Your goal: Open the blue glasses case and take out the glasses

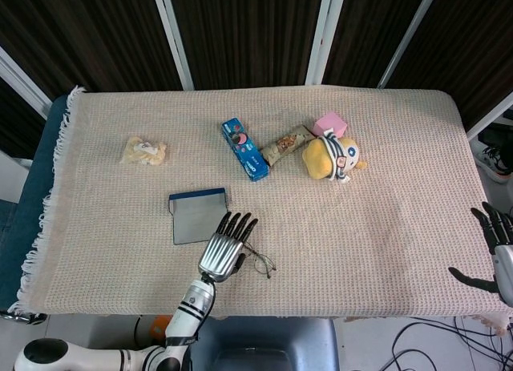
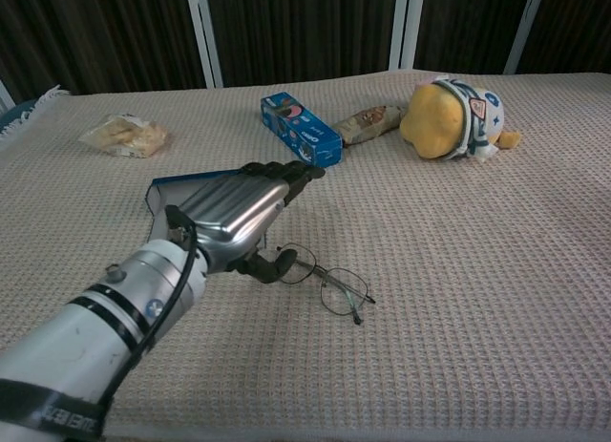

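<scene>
Glasses lie on the cloth; left hand is empty, fingers spread. Lift it away slowly.

Bare cloth right of glasses

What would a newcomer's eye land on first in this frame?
Probably the metallic left hand low in the middle, fingers stretched out flat above the cloth, with the wire-rimmed glasses lying on the table just to its right. Behind the hand sits the blue glasses case. Further back, the yellow plush toy stands out brightly near the blue snack box.
</scene>
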{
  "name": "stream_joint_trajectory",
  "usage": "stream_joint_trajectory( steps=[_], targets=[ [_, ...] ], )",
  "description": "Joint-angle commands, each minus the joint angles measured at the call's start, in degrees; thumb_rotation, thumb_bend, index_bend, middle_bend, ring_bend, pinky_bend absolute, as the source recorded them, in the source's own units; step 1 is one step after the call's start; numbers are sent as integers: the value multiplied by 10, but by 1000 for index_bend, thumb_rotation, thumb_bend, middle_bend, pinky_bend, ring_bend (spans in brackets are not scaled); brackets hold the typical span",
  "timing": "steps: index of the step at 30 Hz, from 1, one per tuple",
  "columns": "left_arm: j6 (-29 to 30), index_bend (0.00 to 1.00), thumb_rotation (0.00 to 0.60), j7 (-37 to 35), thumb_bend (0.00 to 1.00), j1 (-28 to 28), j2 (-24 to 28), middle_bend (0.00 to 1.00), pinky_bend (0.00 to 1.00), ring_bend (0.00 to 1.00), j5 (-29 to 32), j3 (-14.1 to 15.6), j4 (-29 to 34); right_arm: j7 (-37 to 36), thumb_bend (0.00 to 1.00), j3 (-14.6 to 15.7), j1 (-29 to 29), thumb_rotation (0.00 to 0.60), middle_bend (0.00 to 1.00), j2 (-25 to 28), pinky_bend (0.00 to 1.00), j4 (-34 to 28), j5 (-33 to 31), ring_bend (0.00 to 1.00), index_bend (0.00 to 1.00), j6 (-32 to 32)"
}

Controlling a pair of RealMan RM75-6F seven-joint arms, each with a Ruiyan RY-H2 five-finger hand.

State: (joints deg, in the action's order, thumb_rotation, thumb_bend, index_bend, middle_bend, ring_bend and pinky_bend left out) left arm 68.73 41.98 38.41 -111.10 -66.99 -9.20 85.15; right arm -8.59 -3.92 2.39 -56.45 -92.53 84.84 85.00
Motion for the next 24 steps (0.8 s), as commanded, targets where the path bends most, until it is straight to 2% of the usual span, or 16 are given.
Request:
stream_joint_trajectory(
  steps=[1,4,5,8,11,13,14,18,24],
  targets=[
    [32,21,600,-32,404,-44,123,13,10,0,-35,35,98,11,61,1,3,600,0,-3,0,-2,0,0,0,-5],
    [55,42,600,-63,415,-86,205,17,0,0,-42,71,136,27,61,2,5,600,0,-8,0,-6,-1,0,0,-10],
    [74,44,600,-77,415,-108,236,16,0,0,-53,92,141,34,61,2,6,600,0,-11,0,-8,-1,0,0,-11],
    [127,23,600,-144,415,-162,289,7,0,0,-101,138,114,52,61,1,10,600,0,-17,0,-10,-7,0,0,-18],
    [196,0,600,-232,412,-215,306,0,0,0,-150,163,53,73,61,0,13,600,0,-23,0,-12,-16,0,0,-26],
    [231,0,600,-257,404,-244,306,0,0,0,-158,168,16,85,61,0,14,600,0,-26,0,-15,-21,0,0,-29],
    [238,0,600,-247,398,-255,314,0,0,0,-156,171,12,92,61,-1,15,600,0,-28,0,-17,-24,0,0,-30],
    [255,0,600,-288,392,-262,344,0,0,0,-194,170,26,111,60,-1,16,600,0,-35,0,-21,-28,0,0,-30],
    [177,0,600,-365,393,-245,397,0,0,0,-210,190,53,121,61,2,19,600,0,-38,0,-21,-23,0,0,-35]
  ],
)
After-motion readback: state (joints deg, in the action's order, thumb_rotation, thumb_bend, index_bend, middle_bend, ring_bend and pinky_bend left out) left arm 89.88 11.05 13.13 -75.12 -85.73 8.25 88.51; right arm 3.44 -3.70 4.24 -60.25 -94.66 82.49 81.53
